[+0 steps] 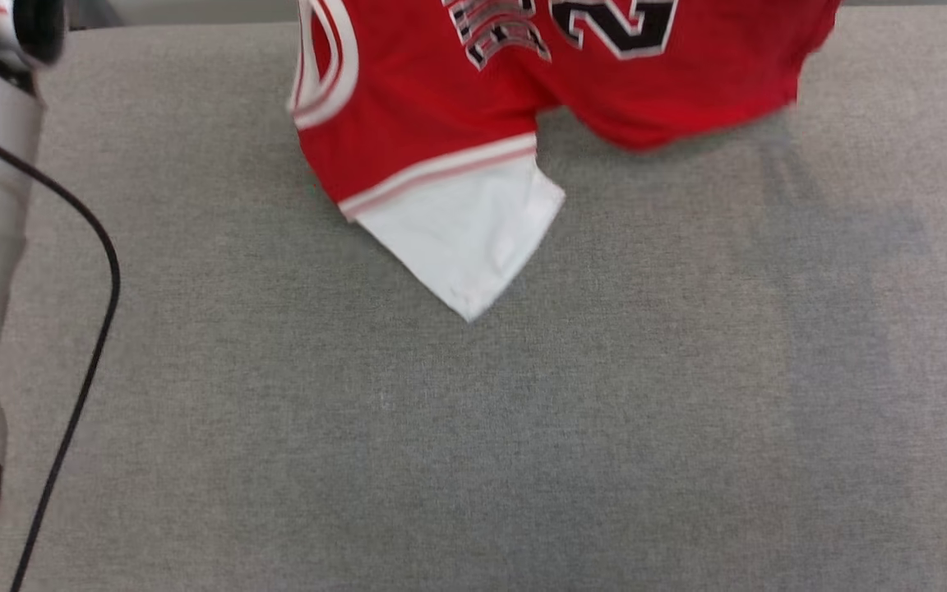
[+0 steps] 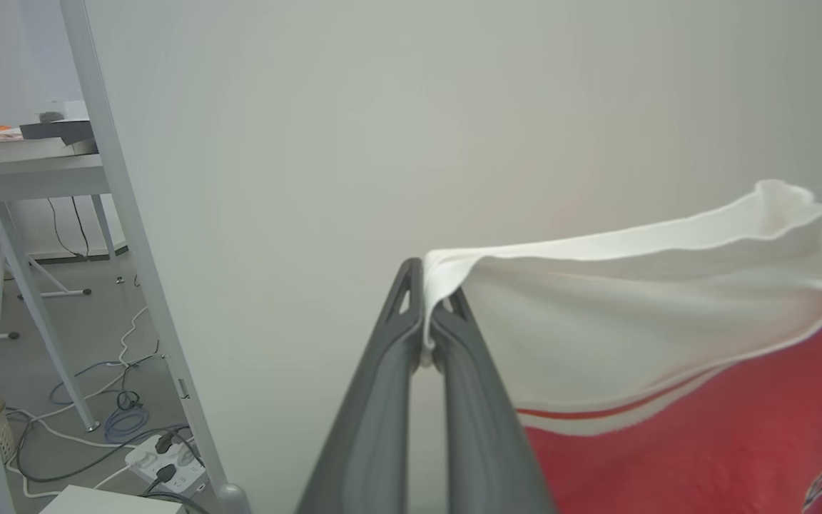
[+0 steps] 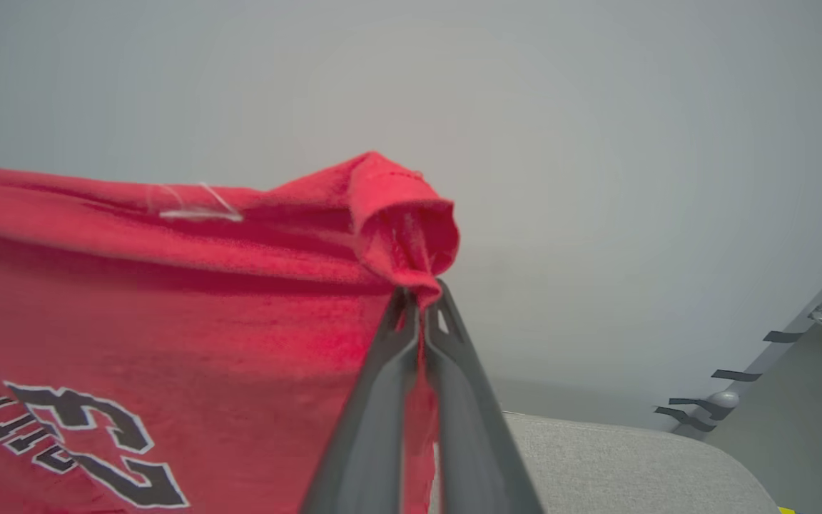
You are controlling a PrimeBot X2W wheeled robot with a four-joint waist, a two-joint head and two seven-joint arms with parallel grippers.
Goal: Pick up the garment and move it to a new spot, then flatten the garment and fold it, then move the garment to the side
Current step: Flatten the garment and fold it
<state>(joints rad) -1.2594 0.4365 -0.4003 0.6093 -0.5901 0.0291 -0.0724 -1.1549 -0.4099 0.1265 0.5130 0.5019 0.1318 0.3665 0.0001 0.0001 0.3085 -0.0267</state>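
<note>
Cloth of the red jersey (image 1: 441,107) hung over the far part of the grey fabric surface (image 1: 523,452), your left gripper (image 2: 431,289) pinched tight on its white sleeve hem (image 2: 632,239) and your right gripper (image 3: 422,291) clamped on a bunched red edge (image 3: 400,214).

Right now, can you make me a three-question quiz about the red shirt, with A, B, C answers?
1. Where does the left gripper grip the garment?
A) white sleeve edge
B) the neck hole
C) the lettering

2. What colour is the number?
A) blue
B) black with a white outline
C) yellow

3. The right gripper is:
A) wide open
B) half open
C) shut on the garment

Answers:
1 A, the white hem is pinched in it.
2 B, the head view shows it.
3 C, it squeezes a bunched red corner.
</note>
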